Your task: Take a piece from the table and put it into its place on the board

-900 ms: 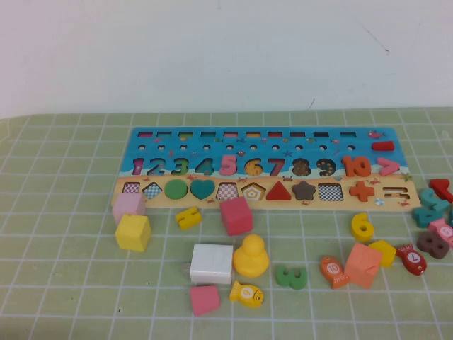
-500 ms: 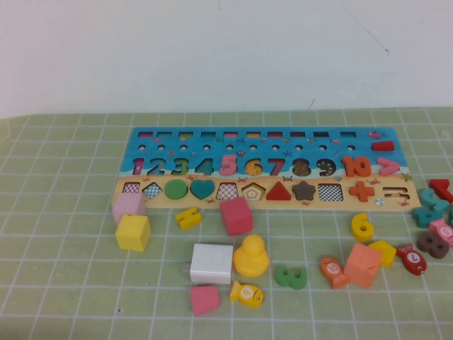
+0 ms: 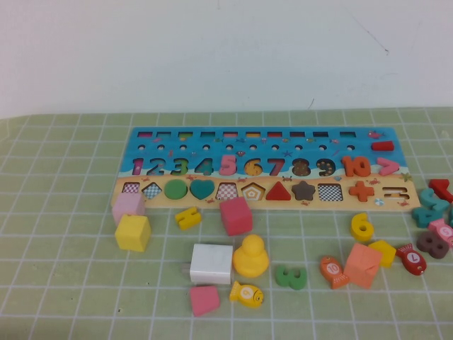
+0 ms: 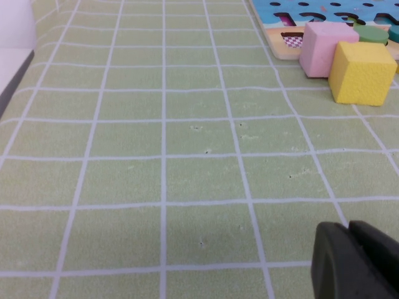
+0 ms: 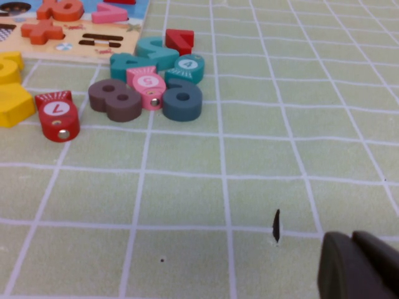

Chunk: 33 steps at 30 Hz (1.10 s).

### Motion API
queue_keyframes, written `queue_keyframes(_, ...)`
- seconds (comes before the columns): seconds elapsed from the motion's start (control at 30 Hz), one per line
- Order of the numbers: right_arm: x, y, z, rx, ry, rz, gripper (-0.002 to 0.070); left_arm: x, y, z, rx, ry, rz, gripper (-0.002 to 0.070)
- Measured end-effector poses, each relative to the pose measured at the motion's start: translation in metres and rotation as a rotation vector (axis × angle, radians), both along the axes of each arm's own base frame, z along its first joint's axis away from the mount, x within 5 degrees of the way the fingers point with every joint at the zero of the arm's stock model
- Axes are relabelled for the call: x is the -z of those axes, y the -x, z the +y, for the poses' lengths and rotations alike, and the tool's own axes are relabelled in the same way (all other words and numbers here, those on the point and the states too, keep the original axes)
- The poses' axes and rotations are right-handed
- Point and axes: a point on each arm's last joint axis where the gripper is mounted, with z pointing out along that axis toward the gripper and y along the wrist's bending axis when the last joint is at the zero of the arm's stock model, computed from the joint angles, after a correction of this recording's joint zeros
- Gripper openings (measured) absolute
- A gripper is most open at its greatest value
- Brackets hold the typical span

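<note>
The yellow numeral 6 [image 3: 362, 227] lies flat on the green grid table [image 3: 64, 283], right of centre, in front of the board's right end. Its edge shows in the right wrist view [image 5: 7, 67]. The long board [image 3: 269, 145] lies across the far middle, blue on top with coloured digits and a tan strip of shapes below. Neither gripper shows in the high view. My left gripper [image 4: 346, 225] is shut and empty, low over bare mat left of the board. My right gripper [image 5: 351, 237] is shut and empty over bare mat right of the loose pieces.
A green 3 [image 3: 291, 277], a yellow notched piece [image 3: 188, 217], a yellow duck [image 3: 250, 256], a white block [image 3: 211, 263] and pink and yellow cubes lie in front of the board. Fish pieces and spare digits [image 5: 146, 87] cluster at the right. A small dark tear [image 5: 276, 225] marks the mat.
</note>
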Motion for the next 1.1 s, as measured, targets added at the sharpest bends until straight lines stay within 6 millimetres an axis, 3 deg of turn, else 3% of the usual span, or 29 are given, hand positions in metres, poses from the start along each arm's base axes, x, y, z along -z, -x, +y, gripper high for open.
queue_keyframes(0.57,-0.002,-0.002,0.0,0.001,0.003,-0.046,-0.0003,0.0,0.0,0.0,0.0,0.0,0.002,-0.0002)
queue_keyframes(0.67,-0.016,-0.005,-0.001,0.002,0.015,-0.213,-0.0003,0.0,0.0,0.0,0.0,0.0,0.002,-0.0002)
queue_keyframes(0.8,-0.048,-0.003,-0.001,0.006,0.041,-0.571,-0.0003,0.0,0.0,0.0,0.0,0.0,0.002,-0.0002)
queue_keyframes(0.93,-0.083,0.014,0.0,0.009,0.05,-1.003,-0.0003,0.0,0.0,0.0,0.0,0.0,0.002,-0.0002)
queue_keyframes(1.1,-0.098,0.03,-0.002,0.005,-0.059,-1.242,-0.0003,0.0,0.0,0.0,0.0,0.0,0.002,-0.0002)
